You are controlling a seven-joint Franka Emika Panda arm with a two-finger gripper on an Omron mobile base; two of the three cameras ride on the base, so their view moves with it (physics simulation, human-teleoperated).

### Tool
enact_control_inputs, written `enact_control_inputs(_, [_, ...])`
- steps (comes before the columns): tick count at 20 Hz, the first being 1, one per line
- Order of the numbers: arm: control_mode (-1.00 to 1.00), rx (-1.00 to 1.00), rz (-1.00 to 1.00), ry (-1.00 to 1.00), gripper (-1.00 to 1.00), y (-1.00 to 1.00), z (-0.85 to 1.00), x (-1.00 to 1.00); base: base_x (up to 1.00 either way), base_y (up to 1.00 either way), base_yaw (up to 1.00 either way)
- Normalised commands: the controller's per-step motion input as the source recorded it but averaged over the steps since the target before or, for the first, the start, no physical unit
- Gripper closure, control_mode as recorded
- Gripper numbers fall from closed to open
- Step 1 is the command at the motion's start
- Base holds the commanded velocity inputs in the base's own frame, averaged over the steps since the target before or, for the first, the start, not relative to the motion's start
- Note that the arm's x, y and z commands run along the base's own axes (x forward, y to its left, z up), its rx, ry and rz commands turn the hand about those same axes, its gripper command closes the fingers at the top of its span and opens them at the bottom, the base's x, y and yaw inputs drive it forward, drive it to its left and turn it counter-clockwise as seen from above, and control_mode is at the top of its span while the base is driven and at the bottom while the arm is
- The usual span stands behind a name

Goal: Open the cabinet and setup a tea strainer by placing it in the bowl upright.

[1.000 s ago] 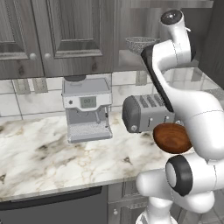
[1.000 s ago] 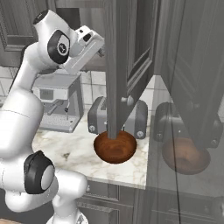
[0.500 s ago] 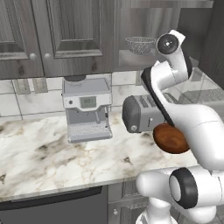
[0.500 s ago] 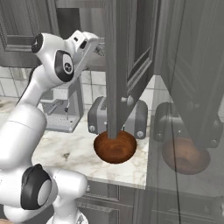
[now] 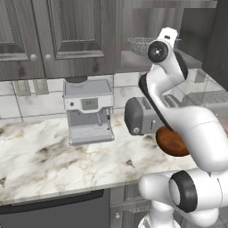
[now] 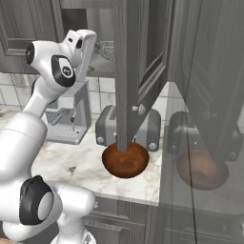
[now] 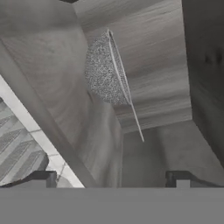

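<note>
The cabinet [image 6: 138,66] is open, its door swung out toward the right base camera with the knob [image 6: 139,109] facing right. The tea strainer [image 5: 140,45] sits on the shelf inside, also visible as the tea strainer [image 6: 107,49]. In the hand view the tea strainer [image 7: 104,75] appears rolled on its side, mesh left and thin handle running down. My gripper [image 7: 111,178] is open, both dark tips low in that view, a short way off the strainer with nothing between them. The reddish-brown bowl [image 6: 126,160] rests on the counter before the toaster; in the left base view the bowl [image 5: 170,142] is partly hidden by my arm.
A grey toaster [image 5: 139,116] stands behind the bowl and a coffee machine [image 5: 87,111] to its left. The open door [image 6: 125,90] hangs over the bowl in the right base view. A tall dark unit [image 6: 209,95] bounds the counter on the right. The marble counter [image 5: 49,164] stretches left.
My hand has come down and swung left, from above the cabinet opening to level with the shelf, close to the strainer. The jaws stayed open.
</note>
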Motion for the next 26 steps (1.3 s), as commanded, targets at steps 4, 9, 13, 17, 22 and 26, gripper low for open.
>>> enact_control_inputs(4, [-1.00,-0.13,0.00,0.00,-1.00,0.18,0.33,0.00,0.00,0.00,0.00])
enact_control_inputs(9, [-1.00,0.00,0.00,0.00,-1.00,0.01,-0.01,0.19,0.00,0.00,0.00])
enact_control_inputs(13, [-1.00,0.00,0.00,0.00,-1.00,0.00,0.00,0.23,0.00,0.00,0.00])
enact_control_inputs(17, [-1.00,0.00,0.00,0.00,-1.00,0.00,0.00,0.26,0.00,0.00,0.00])
enact_control_inputs(22, [-1.00,0.00,0.00,0.00,-1.00,0.00,-0.03,0.27,0.00,0.00,0.00])
enact_control_inputs(26, [-1.00,0.00,0.00,0.00,-1.00,0.00,-0.15,0.36,0.00,0.00,0.00])
